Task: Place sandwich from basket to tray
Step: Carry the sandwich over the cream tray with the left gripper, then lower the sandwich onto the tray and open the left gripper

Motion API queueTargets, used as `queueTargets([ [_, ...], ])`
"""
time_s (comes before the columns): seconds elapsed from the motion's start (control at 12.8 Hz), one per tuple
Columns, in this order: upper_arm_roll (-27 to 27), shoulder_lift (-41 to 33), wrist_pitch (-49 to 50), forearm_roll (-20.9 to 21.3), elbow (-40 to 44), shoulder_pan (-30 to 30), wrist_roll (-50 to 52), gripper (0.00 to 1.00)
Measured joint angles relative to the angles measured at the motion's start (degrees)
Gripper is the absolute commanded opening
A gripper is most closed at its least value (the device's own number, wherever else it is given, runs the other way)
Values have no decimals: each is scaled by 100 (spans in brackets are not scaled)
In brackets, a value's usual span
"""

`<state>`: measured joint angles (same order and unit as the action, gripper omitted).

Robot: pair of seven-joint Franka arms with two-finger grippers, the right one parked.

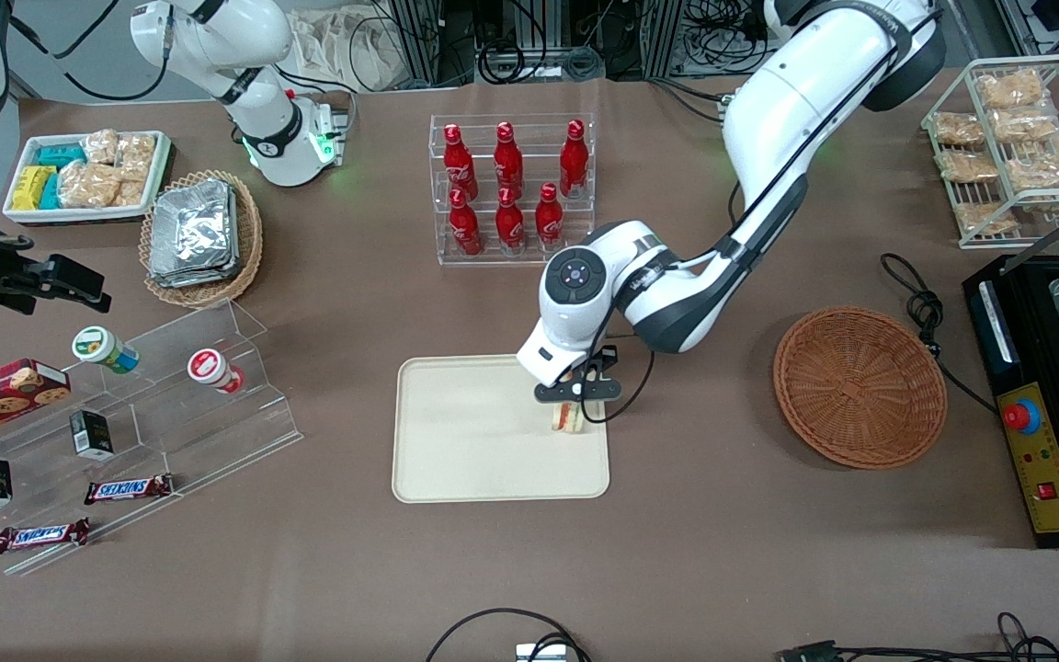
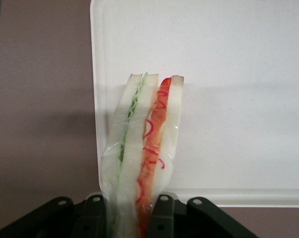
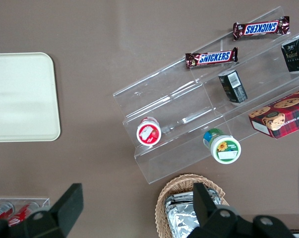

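sandwich point(image 1: 568, 416) held over the tray point(image 1: 474, 441).
i see my gripper point(image 1: 577, 397) clamped on it at the tray's edge toward the working arm's end; the basket point(image 1: 859, 386) sits well apart.

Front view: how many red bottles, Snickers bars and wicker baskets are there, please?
Red bottles: 6
Snickers bars: 2
Wicker baskets: 2
Total: 10
The hand holds the sandwich over the tray.

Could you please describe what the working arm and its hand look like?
The working arm is glossy white with rounded shells, dark grey joint bands and a black cable along it. Its wrist carries a round dark button panel. The hand, over the tray, has a white body and black fingers.
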<state>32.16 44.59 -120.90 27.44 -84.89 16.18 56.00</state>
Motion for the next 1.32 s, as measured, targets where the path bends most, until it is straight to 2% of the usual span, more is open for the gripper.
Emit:
queueTargets([
  [0.39,-14,254,-71,100,5,162,44,26],
  [1.09,-347,364,-194,107,174,239,50,26],
  [1.17,-365,410,-194,107,267,239,50,28],
  [1.25,-372,459,-194,109,342,239,49,45],
  [1.32,-372,495,-194,110,380,240,49,68],
])
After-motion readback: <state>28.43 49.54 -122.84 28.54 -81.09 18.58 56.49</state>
